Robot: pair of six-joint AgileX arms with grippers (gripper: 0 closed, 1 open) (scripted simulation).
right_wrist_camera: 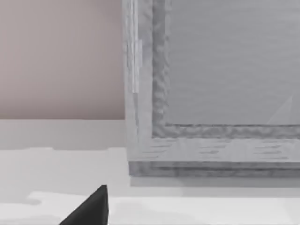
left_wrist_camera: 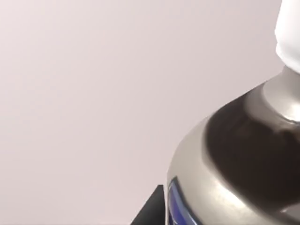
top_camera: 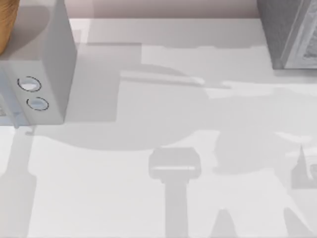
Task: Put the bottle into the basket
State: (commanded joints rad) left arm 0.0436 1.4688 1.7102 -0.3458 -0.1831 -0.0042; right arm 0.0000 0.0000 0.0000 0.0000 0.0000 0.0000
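- A grey box (top_camera: 47, 64) with two round buttons (top_camera: 29, 84) on its face is seen in the top view on the white table (top_camera: 148, 198), toward the table's left back corner.
- A curved sliver of the golden-brown, round-sided basket (top_camera: 7, 22) is seen on top of the grey box, at its left, at the corner of the top view.
- A grey framed block (top_camera: 292, 34) is seen well to the right of the grey box, at the table's right back corner; its rough grey border and smooth inner panel (right_wrist_camera: 225, 61) are shown close up in the right wrist view.
- The bottle (left_wrist_camera: 243, 159), with a white screw cap, a silver-grey shoulder and a dark band, is seen very near in the left wrist view against a plain pale background, with a dark fingertip (left_wrist_camera: 152, 211) of the left claw beside its lower part.
- Whether the left claw is clamped on the bottle cannot be told.
- One dark fingertip (right_wrist_camera: 91, 208) of the right claw is seen above the table in front of the framed block; whether that claw is apart or together cannot be told.
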